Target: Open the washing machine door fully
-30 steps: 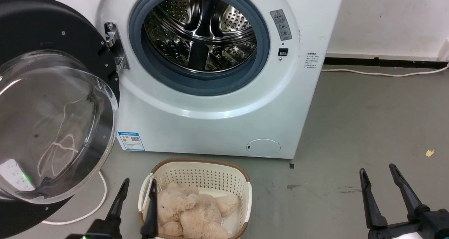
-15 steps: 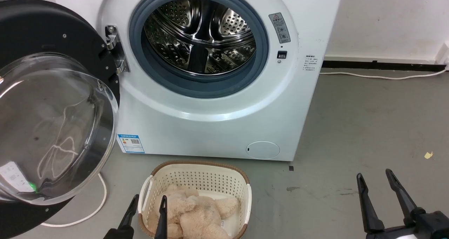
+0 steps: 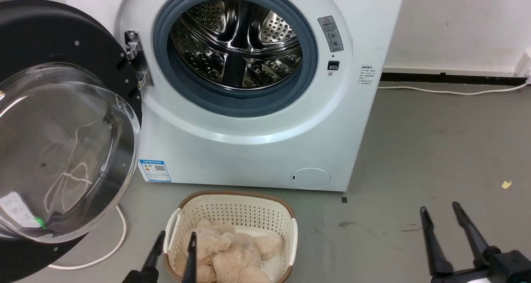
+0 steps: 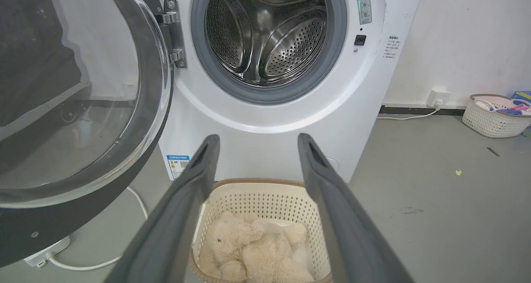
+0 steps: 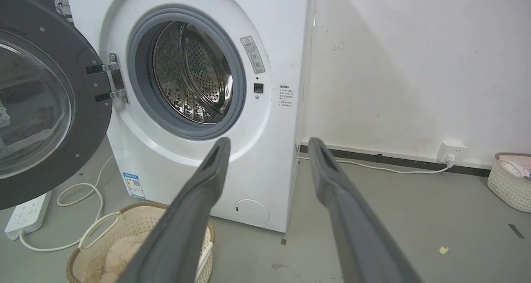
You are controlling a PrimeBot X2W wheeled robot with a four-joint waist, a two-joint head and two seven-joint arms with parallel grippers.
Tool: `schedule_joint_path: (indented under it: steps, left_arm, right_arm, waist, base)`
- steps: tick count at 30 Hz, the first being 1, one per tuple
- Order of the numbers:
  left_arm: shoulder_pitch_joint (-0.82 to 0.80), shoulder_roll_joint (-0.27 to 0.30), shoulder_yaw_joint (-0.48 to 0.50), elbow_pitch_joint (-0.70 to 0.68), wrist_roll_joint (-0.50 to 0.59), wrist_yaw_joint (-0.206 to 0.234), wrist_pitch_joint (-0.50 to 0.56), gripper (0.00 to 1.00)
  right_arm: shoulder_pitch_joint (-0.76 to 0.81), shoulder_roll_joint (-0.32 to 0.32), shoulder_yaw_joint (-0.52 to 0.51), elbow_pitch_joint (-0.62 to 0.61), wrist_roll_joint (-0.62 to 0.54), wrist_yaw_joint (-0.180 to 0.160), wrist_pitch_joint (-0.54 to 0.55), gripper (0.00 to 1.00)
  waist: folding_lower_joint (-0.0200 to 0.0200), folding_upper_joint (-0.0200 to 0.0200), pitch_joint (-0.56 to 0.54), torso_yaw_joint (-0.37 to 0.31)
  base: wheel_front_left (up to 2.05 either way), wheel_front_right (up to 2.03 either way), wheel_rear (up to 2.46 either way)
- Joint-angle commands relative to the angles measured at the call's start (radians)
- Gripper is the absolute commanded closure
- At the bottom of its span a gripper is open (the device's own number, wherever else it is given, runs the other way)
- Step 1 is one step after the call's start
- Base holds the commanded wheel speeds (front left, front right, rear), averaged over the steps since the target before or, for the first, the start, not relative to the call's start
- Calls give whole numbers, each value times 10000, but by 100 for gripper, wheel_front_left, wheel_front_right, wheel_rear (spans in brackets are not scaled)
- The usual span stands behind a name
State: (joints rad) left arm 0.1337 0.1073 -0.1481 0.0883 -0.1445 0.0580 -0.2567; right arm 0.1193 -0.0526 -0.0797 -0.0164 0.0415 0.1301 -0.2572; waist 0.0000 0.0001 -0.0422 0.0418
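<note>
The washing machine door (image 3: pixel 62 150) stands swung wide. The left hand (image 3: pixel 176 237) points forward over the laundry basket (image 3: pixel 232 210) and the right hand (image 3: pixel 439 210) is over bare floor, both spread and empty.

The left gripper (image 3: pixel 176 234) and right gripper (image 3: pixel 439 208) each have two long, slim, matte dark-grey fingers (image 4: pixel 182 204) that taper to narrow tips, with a shallow recessed slot near each tip, rising from a black mount (image 3: pixel 504 261).
</note>
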Motion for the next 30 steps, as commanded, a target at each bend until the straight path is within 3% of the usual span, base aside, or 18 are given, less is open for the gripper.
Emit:
schedule_joint_path:
  steps: [1,30]
  left_arm:
    - [3,1,-6,1,5,5,12,100]
    - [-332,-140,366,-220,366,-141,653,100]
  right_arm:
    - [-5,-2,-5,0,-4,-2,6,100]
    - [-303,5,196,41,-109,0,649,100]
  waist:
    - [0,-1,0,-1]
    - [0,-1,106,-106]
  base:
    - [0,0,0]
    - [0,0,0]
